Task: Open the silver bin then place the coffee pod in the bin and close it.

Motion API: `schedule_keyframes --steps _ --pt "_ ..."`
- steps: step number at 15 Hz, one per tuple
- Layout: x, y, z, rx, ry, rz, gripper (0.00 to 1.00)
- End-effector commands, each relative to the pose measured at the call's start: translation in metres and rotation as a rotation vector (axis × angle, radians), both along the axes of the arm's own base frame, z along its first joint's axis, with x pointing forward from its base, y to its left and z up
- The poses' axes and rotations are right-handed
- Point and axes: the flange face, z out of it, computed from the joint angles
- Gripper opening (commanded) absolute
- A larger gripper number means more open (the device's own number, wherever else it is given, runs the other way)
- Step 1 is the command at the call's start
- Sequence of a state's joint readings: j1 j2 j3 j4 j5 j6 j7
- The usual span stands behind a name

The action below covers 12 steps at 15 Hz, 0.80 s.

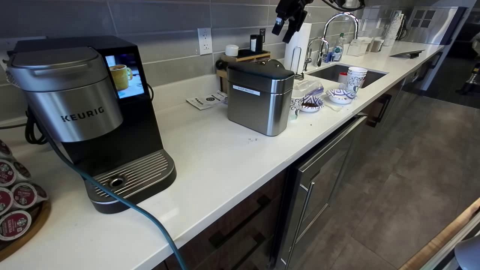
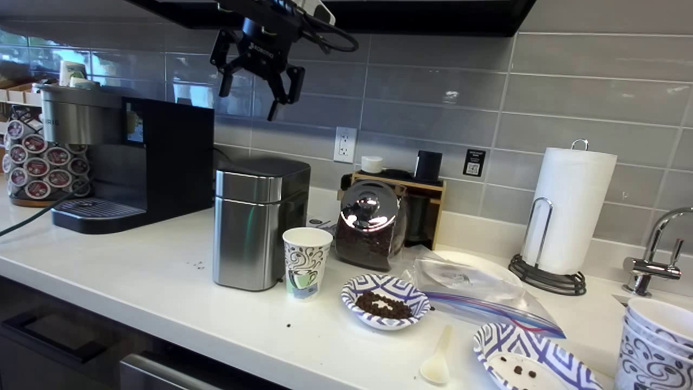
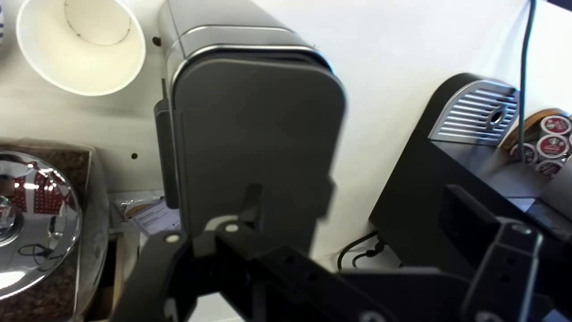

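Note:
The silver bin (image 1: 250, 108) stands on the counter and shows in both exterior views (image 2: 246, 244). Its dark flat lid lies down on it. In the wrist view I look down on the lid (image 3: 259, 120), with a thin dark gap along its front edge. My gripper (image 2: 249, 100) hangs well above the bin, near the wall, with its fingers spread and nothing between them. It also shows high up in an exterior view (image 1: 283, 33) and at the bottom of the wrist view (image 3: 357, 210). I cannot make out the white coffee pod in any view.
The Keurig coffee machine (image 1: 82, 105) stands beside the bin, with a pod tray (image 2: 46, 162) beyond it. A paper cup (image 2: 306, 265), a bean jar (image 2: 368, 233) and patterned bowls (image 2: 384, 319) stand on the bin's other side. A dark shelf (image 2: 433, 21) overhangs.

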<state>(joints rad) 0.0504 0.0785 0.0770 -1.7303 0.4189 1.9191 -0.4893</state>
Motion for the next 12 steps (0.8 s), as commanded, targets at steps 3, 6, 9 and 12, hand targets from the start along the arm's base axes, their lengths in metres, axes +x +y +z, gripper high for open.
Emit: schedule_keyframes --steps 3,6,9,12 --pt "-0.009 0.019 0.011 -0.122 0.113 -0.171 1.00" --pt "-0.015 0.028 0.016 -0.227 0.088 -0.298 1.00" --pt "-0.024 0.033 0.023 -0.300 0.056 -0.396 1.00" --pt "-0.030 0.034 0.031 -0.315 0.002 -0.413 1.00"
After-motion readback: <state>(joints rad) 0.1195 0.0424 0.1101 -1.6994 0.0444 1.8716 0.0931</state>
